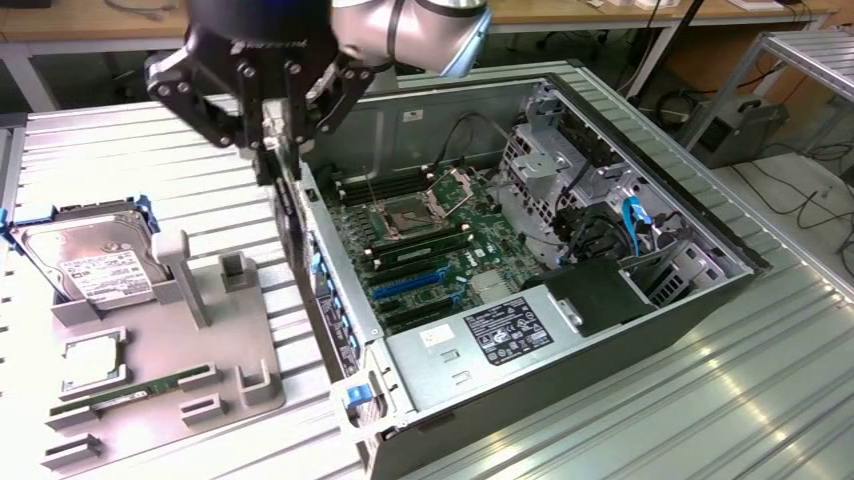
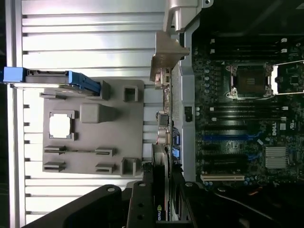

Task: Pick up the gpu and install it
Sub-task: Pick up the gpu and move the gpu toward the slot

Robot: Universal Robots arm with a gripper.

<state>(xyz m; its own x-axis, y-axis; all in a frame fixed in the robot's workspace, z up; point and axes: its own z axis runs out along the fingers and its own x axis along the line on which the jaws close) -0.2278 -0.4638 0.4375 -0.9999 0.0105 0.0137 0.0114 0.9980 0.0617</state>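
The gpu (image 1: 290, 215) hangs on edge from my gripper (image 1: 276, 138), a thin dark card reaching down along the open computer case's wall on the exterior view's left. My gripper is shut on the card's upper edge. In the wrist view the gpu (image 2: 164, 126) runs away from the fingers (image 2: 142, 204), over the case's rear wall beside the motherboard (image 2: 237, 118). The blue expansion slots (image 1: 407, 285) lie just inside the case, below and to the right of the card.
On the exterior view's left, a grey fixture plate (image 1: 227, 340) carries a hard drive (image 1: 94, 265), a processor (image 1: 87, 365) and a green memory stick (image 1: 134, 392). The open case (image 1: 667, 200) holds a power supply (image 1: 521, 330), drive cages and cables.
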